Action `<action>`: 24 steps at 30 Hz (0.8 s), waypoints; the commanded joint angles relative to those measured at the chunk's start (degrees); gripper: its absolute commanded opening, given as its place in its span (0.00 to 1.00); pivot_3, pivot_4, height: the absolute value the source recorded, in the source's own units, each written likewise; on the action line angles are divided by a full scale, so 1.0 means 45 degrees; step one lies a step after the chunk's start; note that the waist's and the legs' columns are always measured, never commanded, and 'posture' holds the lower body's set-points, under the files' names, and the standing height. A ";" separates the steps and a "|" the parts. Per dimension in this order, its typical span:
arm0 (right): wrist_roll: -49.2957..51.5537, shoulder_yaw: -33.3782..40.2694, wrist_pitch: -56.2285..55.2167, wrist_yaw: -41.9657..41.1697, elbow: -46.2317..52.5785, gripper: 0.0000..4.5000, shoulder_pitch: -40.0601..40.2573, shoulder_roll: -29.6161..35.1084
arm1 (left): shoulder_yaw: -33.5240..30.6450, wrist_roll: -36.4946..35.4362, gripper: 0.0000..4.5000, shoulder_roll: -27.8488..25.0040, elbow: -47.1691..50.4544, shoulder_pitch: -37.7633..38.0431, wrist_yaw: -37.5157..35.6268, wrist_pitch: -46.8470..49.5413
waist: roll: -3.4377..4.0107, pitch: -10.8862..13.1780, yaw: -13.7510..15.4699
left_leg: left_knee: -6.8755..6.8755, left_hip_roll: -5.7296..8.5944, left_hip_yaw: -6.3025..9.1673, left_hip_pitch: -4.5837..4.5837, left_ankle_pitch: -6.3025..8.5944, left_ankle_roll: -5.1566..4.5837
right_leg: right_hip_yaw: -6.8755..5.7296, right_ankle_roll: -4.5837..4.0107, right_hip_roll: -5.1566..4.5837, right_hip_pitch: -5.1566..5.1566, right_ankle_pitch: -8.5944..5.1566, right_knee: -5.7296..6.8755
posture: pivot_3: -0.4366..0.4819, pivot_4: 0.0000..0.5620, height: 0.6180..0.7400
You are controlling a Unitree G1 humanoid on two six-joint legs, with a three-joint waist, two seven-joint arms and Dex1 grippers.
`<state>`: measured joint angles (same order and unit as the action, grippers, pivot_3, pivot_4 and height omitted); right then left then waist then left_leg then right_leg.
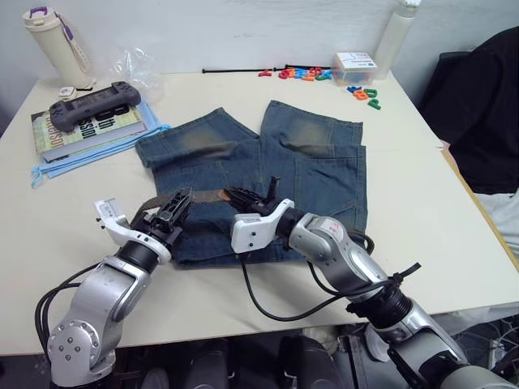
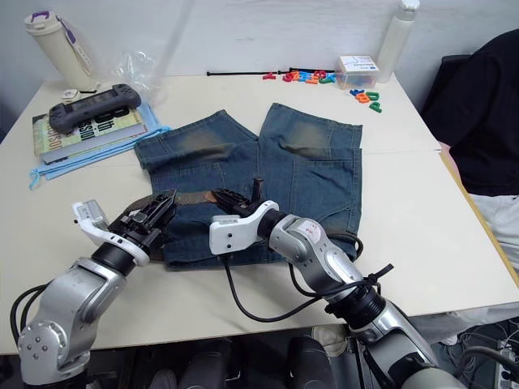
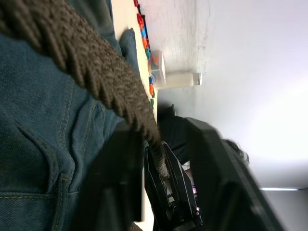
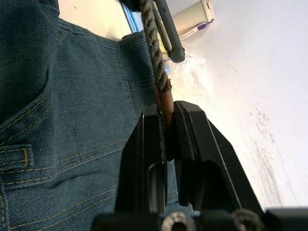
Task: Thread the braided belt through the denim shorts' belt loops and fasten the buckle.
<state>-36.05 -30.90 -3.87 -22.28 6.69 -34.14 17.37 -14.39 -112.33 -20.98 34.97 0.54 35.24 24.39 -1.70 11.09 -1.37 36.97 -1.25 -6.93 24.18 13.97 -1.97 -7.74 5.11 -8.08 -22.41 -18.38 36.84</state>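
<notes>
The denim shorts (image 1: 276, 174) lie flat mid-table with the waistband toward me. Just above the waistband, the braided belt (image 1: 207, 194) spans between my two grippers. In the right wrist view my right gripper (image 4: 166, 113) is shut on the belt's smooth brown tip, and the braid (image 4: 153, 45) runs away from it. My left gripper (image 1: 180, 203) is open, its fingers (image 3: 216, 173) spread on either side of the belt (image 3: 91, 62). A small stitched belt loop (image 4: 18, 155) shows on the waistband. The buckle is out of view.
A book with a grey game controller (image 1: 93, 104) lies at the back left, beside a cream bottle (image 1: 55, 44). Coloured letters (image 1: 308, 74), a clear box (image 1: 354, 69), a thin black cable tie (image 1: 235, 70) and a white bottle (image 1: 397, 32) line the back edge. A person in black (image 1: 486, 105) sits at the right.
</notes>
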 commanded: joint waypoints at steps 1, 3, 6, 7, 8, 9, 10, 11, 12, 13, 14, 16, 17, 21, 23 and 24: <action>-0.0031 0.0367 -0.0154 0.0087 0.0402 0.00 -0.0012 -0.0118 | -0.0206 -0.0148 0.01 0.0012 0.0247 -0.0027 -0.0362 0.0169 | 0.0000 0.0001 0.0004 | 0.0000 -0.0001 0.0001 0.0001 0.0000 0.0000 | 0.0000 0.0000 0.0000 -0.0001 0.0000 -0.0001 | 0.48 0.27 0.80; -0.0026 0.0367 -0.0158 0.0087 0.0399 0.00 0.0006 -0.0123 | -0.0228 -0.0148 0.01 0.0042 0.0161 -0.0088 -0.0385 0.0227 | 0.0001 0.0001 0.0003 | -0.0002 -0.0001 0.0001 0.0001 0.0018 0.0030 | 0.0000 -0.0001 0.0000 0.0000 0.0000 -0.0005 | 0.48 0.27 0.80; 0.0047 0.0353 -0.0135 -0.0007 0.0426 0.00 0.0052 -0.0125 | -0.0243 -0.0148 0.01 0.0005 0.0028 -0.0152 -0.0532 0.0401 | 0.0001 0.0002 0.0004 | -0.0002 -0.0002 0.0001 0.0002 0.0035 0.0056 | -0.0001 -0.0001 0.0002 0.0000 0.0000 -0.0007 | 0.48 0.27 0.80; 0.0128 0.0366 -0.0115 -0.0049 0.0443 0.00 0.0082 -0.0147 | -0.0249 -0.0148 0.01 -0.0021 -0.0018 -0.0154 -0.0605 0.0486 | 0.0001 0.0002 0.0004 | -0.0003 -0.0002 0.0001 0.0002 0.0034 0.0056 | -0.0001 -0.0001 0.0004 -0.0001 0.0000 -0.0007 | 0.48 0.27 0.80; 0.0239 0.0389 -0.0024 -0.0147 0.0477 0.00 0.0123 -0.0183 | -0.0261 -0.0148 0.01 -0.0040 -0.0055 -0.0153 -0.0671 0.0552 | 0.0001 0.0002 0.0003 | -0.0003 -0.0003 0.0000 0.0002 0.0035 0.0057 | -0.0001 -0.0001 0.0006 -0.0001 -0.0001 -0.0008 | 0.48 0.27 0.80; 0.0323 0.0419 0.0067 -0.0221 0.0508 0.00 0.0161 -0.0219 | -0.0274 -0.0148 0.01 -0.0058 -0.0087 -0.0152 -0.0726 0.0611 | 0.0001 0.0002 0.0003 | -0.0003 -0.0005 0.0001 0.0003 0.0035 0.0058 | 0.0000 -0.0001 0.0010 0.0000 -0.0001 -0.0011 | 0.48 0.27 0.80; 0.0468 0.0493 0.0229 -0.0300 0.0571 0.00 0.0226 -0.0304 | -0.0292 -0.0148 0.01 -0.0040 -0.0112 -0.0154 -0.0784 0.0657 | 0.0001 0.0002 0.0004 | -0.0003 -0.0008 0.0000 0.0003 0.0036 0.0058 | 0.0000 -0.0001 0.0012 0.0000 0.0000 -0.0014 | 0.48 0.27 0.80; 0.0594 0.0594 0.0380 -0.0327 0.0649 0.00 0.0284 -0.0406 | -0.0311 -0.0148 0.01 -0.0032 -0.0128 -0.0154 -0.0828 0.0699 | 0.0001 0.0002 0.0005 | -0.0004 -0.0011 0.0001 0.0004 0.0038 0.0060 | -0.0001 -0.0001 0.0016 0.0000 -0.0001 -0.0017 | 0.48 0.27 0.80; 0.0815 0.0733 0.0572 -0.0416 0.0757 0.10 0.0355 -0.0548 | -0.0334 -0.0148 0.00 -0.0029 -0.0141 -0.0155 -0.0883 0.0745 | 0.0002 0.0003 -0.0003 | -0.0005 -0.0016 0.0000 0.0004 0.0037 0.0059 | 0.0000 -0.0002 0.0019 0.0000 -0.0001 -0.0020 | 0.48 0.27 0.80; 0.0988 0.0849 0.0745 -0.0497 0.0854 0.21 0.0422 -0.0671 | -0.0356 -0.0148 0.00 -0.0016 -0.0145 -0.0151 -0.0917 0.0772 | 0.0003 0.0003 -0.0002 | -0.0005 -0.0022 0.0000 0.0006 0.0037 0.0059 | 0.0002 -0.0002 0.0027 -0.0001 -0.0001 -0.0023 | 0.48 0.27 0.80; 0.0998 0.0905 0.0821 -0.0549 0.0905 0.25 0.0443 -0.0722 | -0.0373 -0.0148 0.00 -0.0015 -0.0142 -0.0142 -0.0934 0.0793 | 0.0003 0.0003 0.0003 | -0.0004 -0.0031 -0.0001 0.0007 0.0038 0.0059 | 0.0002 -0.0003 0.0038 0.0000 0.0000 -0.0029 | 0.48 0.27 0.80; 0.0942 0.1009 0.1068 -0.0625 0.0985 0.48 0.0485 -0.0768 | -0.0421 -0.0148 0.00 0.0041 -0.0102 -0.0138 -0.0966 0.0807 | 0.0003 0.0004 0.0005 | -0.0004 -0.0051 0.0000 0.0008 0.0039 0.0062 | 0.0004 -0.0008 0.0064 0.0002 0.0002 -0.0046 | 0.48 0.27 0.80; 0.0983 0.1070 0.1218 -0.0677 0.1022 0.58 0.0519 -0.0780 | -0.0442 -0.0148 0.00 0.0088 -0.0065 -0.0149 -0.0967 0.0794 | 0.0004 0.0004 0.0007 | -0.0004 -0.0061 0.0000 0.0008 0.0043 0.0069 | 0.0006 -0.0013 0.0075 0.0002 0.0003 -0.0055 | 0.48 0.27 0.80; 0.2317 0.2042 0.2711 -0.1661 0.1874 0.99 0.1123 -0.0771 | -0.0602 -0.0148 0.00 0.0072 0.0153 0.0033 -0.0978 0.0807 | 0.0004 0.0004 0.0044 | -0.0008 -0.0084 0.0000 0.0010 0.0047 0.0076 | 0.0005 -0.0038 0.0099 0.0002 -0.0006 -0.0070 | 0.48 0.27 0.80; 0.3170 0.2496 0.3701 -0.2504 0.2541 0.99 0.1480 -0.0636 | -0.0771 -0.0148 0.00 -0.0099 0.0269 0.0336 -0.1087 0.0946 | 0.0007 0.0006 0.0088 | -0.0014 -0.0091 0.0000 0.0014 0.0049 0.0070 | 0.0006 -0.0047 0.0108 -0.0002 -0.0011 -0.0076 | 0.48 0.27 0.80; 0.4051 0.2931 0.4745 -0.3430 0.3182 0.99 0.1811 -0.0323 | -0.1040 -0.0148 0.00 -0.0335 0.0303 0.0818 -0.1319 0.1187 | 0.0010 0.0007 0.0082 | -0.0016 -0.0092 0.0000 0.0015 0.0052 0.0064 | 0.0004 -0.0052 0.0108 -0.0006 -0.0013 -0.0078 | 0.48 0.27 0.80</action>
<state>-23.23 -21.15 12.31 -32.85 15.00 -27.15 14.73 -16.83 -112.33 -21.11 33.32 2.11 31.20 28.47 -1.66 11.12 -1.00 36.88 -1.68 -6.94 24.25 14.22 -1.69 -7.72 4.87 -7.58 -22.45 -18.44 36.46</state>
